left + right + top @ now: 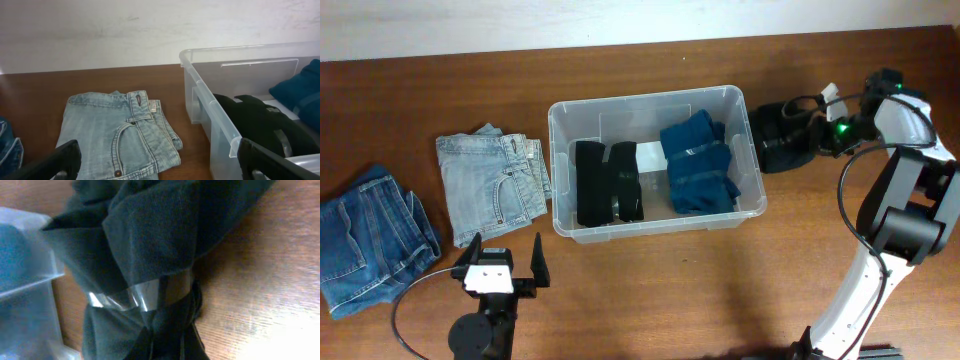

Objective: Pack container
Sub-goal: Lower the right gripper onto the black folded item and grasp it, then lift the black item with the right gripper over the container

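Observation:
The clear plastic container [650, 98] stands mid-table with a white label [650, 155] on its bottom. It holds two black folded garments [608, 182] and blue folded garments [698, 162]. My right gripper [810, 135] is just right of the container, shut on a black garment bundle [775, 140] bound with a clear band. The bundle [150, 240] fills the right wrist view, with my fingertips at the bottom edge; the container wall [25, 295] shows at left. My left gripper [505, 262] is open and empty near the front edge, its fingers [160, 162] framing the light jeans and the container's rim [210, 100].
Folded light blue jeans [490, 185] lie left of the container and show in the left wrist view [120, 135]. Darker blue jeans [365, 235] lie at the far left. The right arm's base stands at the front right. A pale wall runs along the table's back.

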`<state>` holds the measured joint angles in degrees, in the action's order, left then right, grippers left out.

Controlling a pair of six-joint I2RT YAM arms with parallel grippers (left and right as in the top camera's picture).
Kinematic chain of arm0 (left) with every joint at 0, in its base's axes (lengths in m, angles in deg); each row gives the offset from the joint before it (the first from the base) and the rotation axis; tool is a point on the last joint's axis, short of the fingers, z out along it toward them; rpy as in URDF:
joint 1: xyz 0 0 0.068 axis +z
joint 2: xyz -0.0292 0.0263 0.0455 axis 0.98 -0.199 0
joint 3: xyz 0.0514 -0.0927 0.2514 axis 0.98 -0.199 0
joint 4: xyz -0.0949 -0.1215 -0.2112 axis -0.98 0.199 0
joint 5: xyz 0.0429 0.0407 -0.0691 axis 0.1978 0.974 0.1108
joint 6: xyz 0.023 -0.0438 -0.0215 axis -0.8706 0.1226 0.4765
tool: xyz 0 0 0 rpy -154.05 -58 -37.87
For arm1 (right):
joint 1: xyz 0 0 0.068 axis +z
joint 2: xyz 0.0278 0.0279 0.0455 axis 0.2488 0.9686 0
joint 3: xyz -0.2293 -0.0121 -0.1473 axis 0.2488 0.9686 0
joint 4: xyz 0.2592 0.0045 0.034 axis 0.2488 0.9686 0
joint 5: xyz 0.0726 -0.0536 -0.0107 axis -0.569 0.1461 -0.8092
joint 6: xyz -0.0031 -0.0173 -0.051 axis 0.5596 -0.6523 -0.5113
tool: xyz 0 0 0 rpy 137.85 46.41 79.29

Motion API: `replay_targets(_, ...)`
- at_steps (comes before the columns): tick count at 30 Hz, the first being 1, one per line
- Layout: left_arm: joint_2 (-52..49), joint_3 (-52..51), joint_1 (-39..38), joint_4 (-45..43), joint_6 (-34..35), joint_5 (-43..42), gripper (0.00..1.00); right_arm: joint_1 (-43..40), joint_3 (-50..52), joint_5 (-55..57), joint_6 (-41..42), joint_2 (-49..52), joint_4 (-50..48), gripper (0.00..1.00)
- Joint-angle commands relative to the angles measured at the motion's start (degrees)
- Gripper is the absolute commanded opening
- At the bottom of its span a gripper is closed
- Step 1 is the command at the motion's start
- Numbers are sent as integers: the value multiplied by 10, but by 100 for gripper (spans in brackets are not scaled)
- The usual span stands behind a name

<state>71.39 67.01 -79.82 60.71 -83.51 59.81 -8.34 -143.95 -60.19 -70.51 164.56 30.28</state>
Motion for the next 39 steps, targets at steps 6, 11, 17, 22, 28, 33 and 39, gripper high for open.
replay_targets(6,3,-5,3,-2,-9,-4,99,-3,-57,44,73,-110,46,4)
replay_targets(11,3,-5,3,-2,-9,-4,99,-2,-57,44,120,-173,71,4)
replay_targets(17,3,-5,3,-2,-9,-4,99,12,-57,42,145,-254,125,4)
replay_targets(22,3,-5,3,-2,-9,-4,99,42,-57,44,169,-313,149,4)
replay_targets(28,3,-5,3,-2,-9,-4,99,114,-57,44,180,-369,171,4)
replay_targets(33,3,-5,3,-2,-9,-4,99,192,-55,46,218,-367,167,4)
replay_targets(39,3,-5,3,-2,-9,-4,99,292,-51,152,305,-351,148,4)
